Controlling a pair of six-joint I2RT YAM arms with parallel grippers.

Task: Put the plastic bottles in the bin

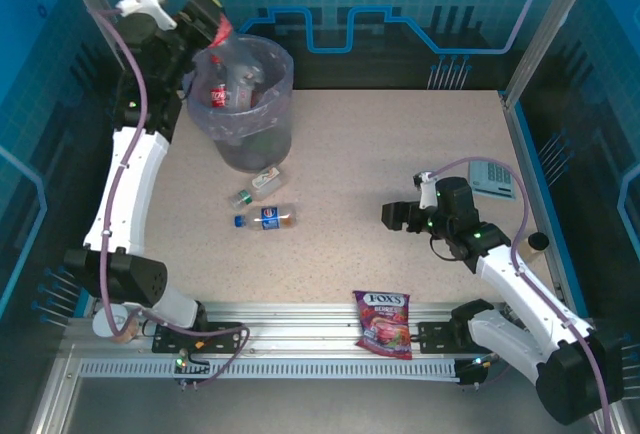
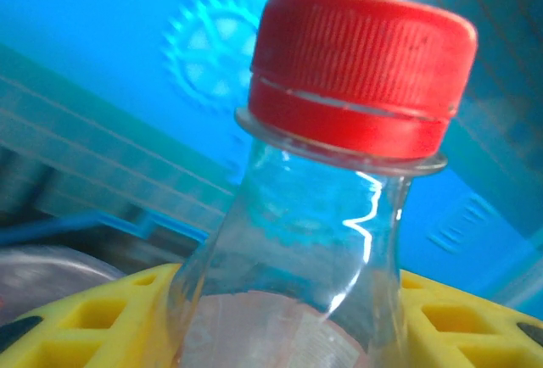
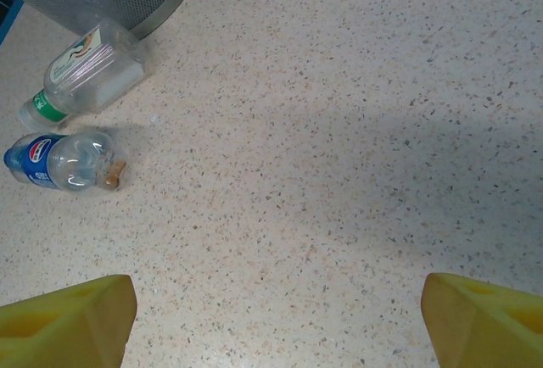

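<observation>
Progress: some bottles (image 1: 222, 94) in bin (image 1: 262, 144), upper left | left pincer (image 1: 203, 14) holds red-capped bottle (image 2: 339, 215) above it | you've two left on tabletop (image 1: 400, 134): green-capped bottle (image 1: 258, 186), blue-labelled bottle (image 1: 267, 218) | right pincer (image 1: 392, 216) wide, empty

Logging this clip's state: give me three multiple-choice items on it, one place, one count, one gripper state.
1. Fox's candy bag lies: A at the far left corner; B at the table's near edge; C by the far wall.
2. Bottles lying on the table: A one; B two; C four.
3. Right gripper: A open, empty; B shut on a bottle; C shut on the bag.
B, seen at the near edge in the top view; B, a green-capped bottle and a blue-labelled bottle; A, bare table between its fingers.
</observation>
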